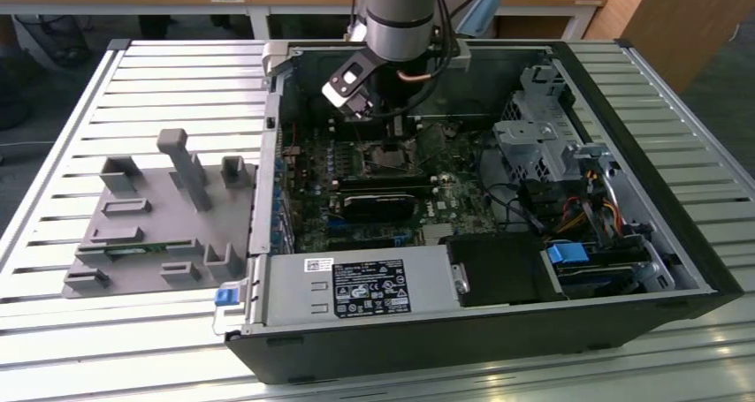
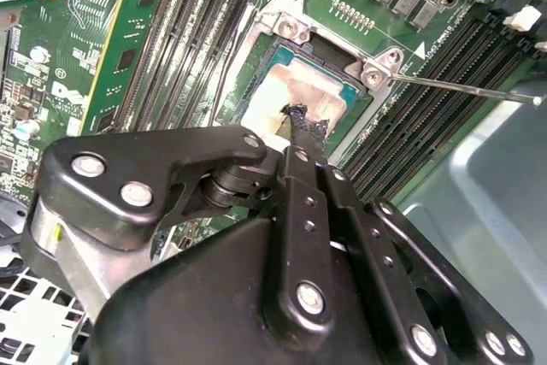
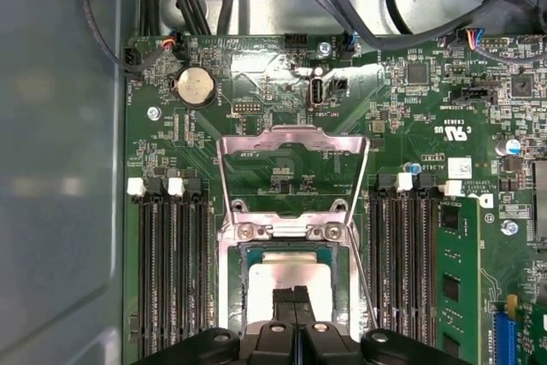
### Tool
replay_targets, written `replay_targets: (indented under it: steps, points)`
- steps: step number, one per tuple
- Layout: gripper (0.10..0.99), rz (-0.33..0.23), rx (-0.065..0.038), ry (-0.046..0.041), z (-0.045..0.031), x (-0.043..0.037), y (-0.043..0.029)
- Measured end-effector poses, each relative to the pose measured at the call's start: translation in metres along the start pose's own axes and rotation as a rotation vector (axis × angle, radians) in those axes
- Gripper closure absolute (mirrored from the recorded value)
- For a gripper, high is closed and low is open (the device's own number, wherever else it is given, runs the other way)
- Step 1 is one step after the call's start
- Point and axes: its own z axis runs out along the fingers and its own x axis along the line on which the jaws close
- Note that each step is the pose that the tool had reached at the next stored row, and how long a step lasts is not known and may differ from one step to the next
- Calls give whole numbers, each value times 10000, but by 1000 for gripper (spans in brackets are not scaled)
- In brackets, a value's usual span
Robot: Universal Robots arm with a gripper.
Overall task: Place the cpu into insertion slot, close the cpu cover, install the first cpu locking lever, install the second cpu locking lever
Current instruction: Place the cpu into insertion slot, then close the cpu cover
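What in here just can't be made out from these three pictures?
Near edge of the cpu: first wrist view, hidden behind the gripper.
Whether the gripper presses on the cpu or hovers above it: second wrist view, the tip covers the spot.
The insertion slot: exterior view, too small for detail and partly behind the arm.

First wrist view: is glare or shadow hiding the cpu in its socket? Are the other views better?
First wrist view: pale sheen on the cpu, not washed out; the dark gripper covers one edge. Second wrist view: warm bright reflection on the cpu top, gripper tip dark against it. Exterior view: the socket looks dim inside the case, under the arm.
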Motion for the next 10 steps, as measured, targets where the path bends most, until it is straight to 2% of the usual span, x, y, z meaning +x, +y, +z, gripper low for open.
replay_targets:
  steps: [10]
  points:
    - [980,1,16,5,-33,0,1]
